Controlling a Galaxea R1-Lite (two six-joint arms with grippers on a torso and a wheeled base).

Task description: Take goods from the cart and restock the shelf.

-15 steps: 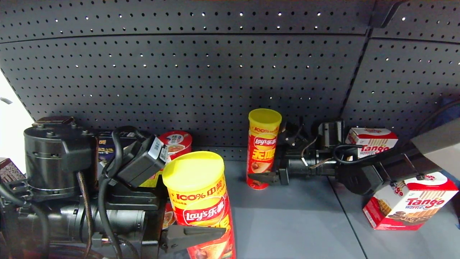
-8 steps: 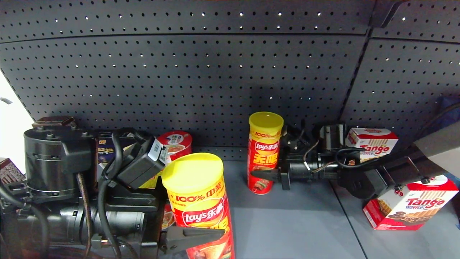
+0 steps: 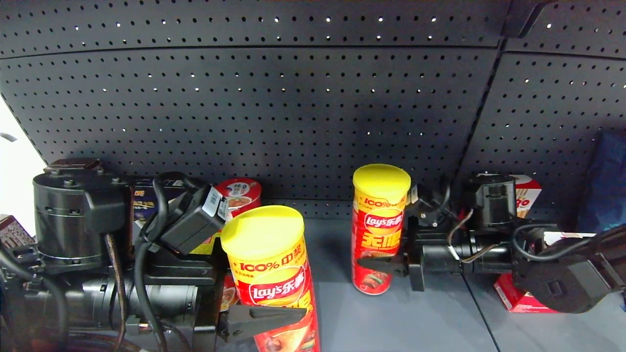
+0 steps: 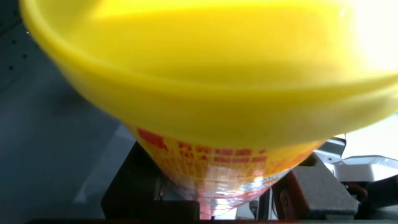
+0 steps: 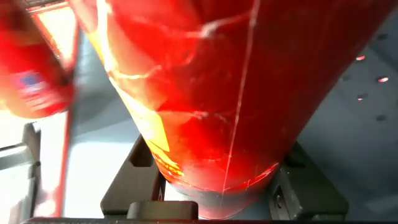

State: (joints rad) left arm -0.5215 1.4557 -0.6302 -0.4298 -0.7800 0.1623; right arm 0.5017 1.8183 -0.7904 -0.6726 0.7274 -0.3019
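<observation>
Two red chip cans with yellow lids are in my grippers in front of the black pegboard shelf. In the head view the nearer can (image 3: pixel 268 274) is at lower centre-left, with my left gripper (image 3: pixel 274 315) shut on its lower half. Its yellow lid (image 4: pixel 211 74) looms large in the left wrist view. The second can (image 3: pixel 380 230) stands upright mid-shelf, and my right gripper (image 3: pixel 380 261) is shut on its lower part from the right. The right wrist view shows that can's red body (image 5: pixel 236 93) between the jaws. I cannot tell whether its base touches the shelf floor (image 3: pixel 420 322).
A red cup-noodle tub (image 3: pixel 240 191) and a dark box (image 3: pixel 145 196) stand at the back left behind my left arm. Red-and-white wafer boxes (image 3: pixel 527 194) (image 3: pixel 513 297) sit to the right, partly hidden by my right arm. A blue bag (image 3: pixel 604 181) is at far right.
My right gripper has drawn its chip can away from the pegboard, toward the front and a little right. The arm now hides more of the wafer boxes. The left arm and its can have kept still.
</observation>
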